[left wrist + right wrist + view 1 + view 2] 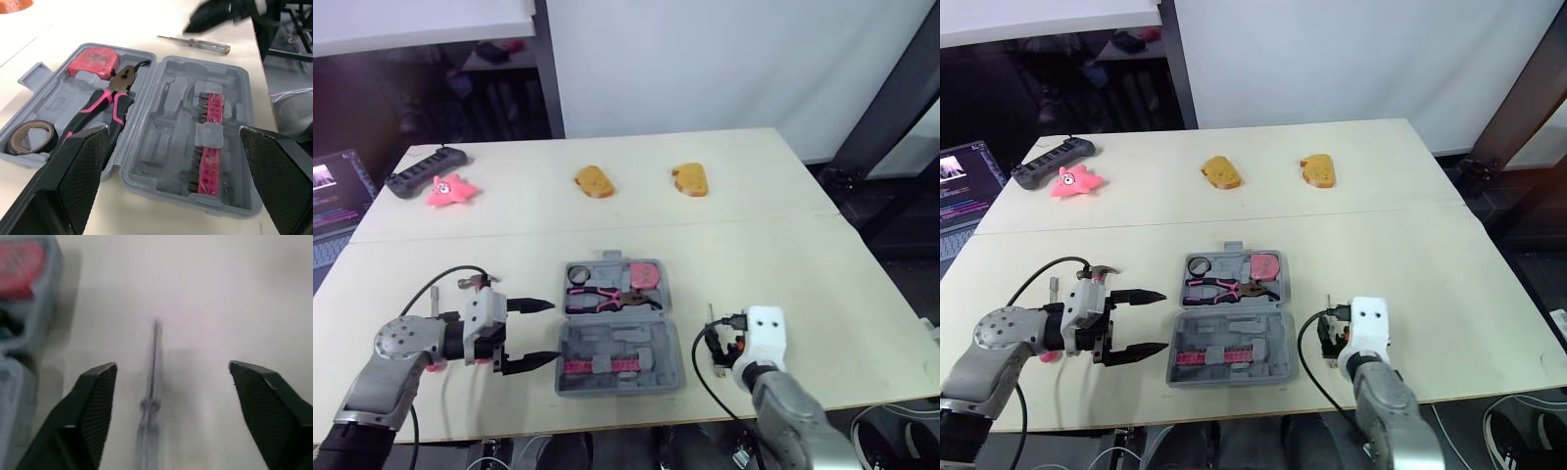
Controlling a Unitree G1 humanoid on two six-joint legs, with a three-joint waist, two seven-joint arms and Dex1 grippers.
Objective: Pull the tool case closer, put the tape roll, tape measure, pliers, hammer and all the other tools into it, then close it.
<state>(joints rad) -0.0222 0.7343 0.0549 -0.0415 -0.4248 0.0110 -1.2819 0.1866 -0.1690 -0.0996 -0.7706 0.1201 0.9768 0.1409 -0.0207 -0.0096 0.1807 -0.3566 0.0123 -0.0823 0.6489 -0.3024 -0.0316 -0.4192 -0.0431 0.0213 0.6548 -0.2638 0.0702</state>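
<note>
The grey tool case [661,338] lies open at the table's front middle. Its far half holds a tape roll [578,273], a pink tape measure [645,274] and pink-handled pliers [607,297]; the near half holds a pink bit strip [210,142]. My left gripper [533,335] is open, level with the case's left side, a short way off. My right gripper [172,364] hangs open over a thin screwdriver [151,396] lying on the table right of the case. A hammer head [473,282] shows by my left wrist, with its handle mostly hidden under the arm.
At the back of the table [783,245] lie two orange bread-like pieces [593,181] [690,179], a pink star toy [450,190] and a black power strip [424,171]. A laptop [335,201] sits off the left edge. Dark frame legs stand at the right.
</note>
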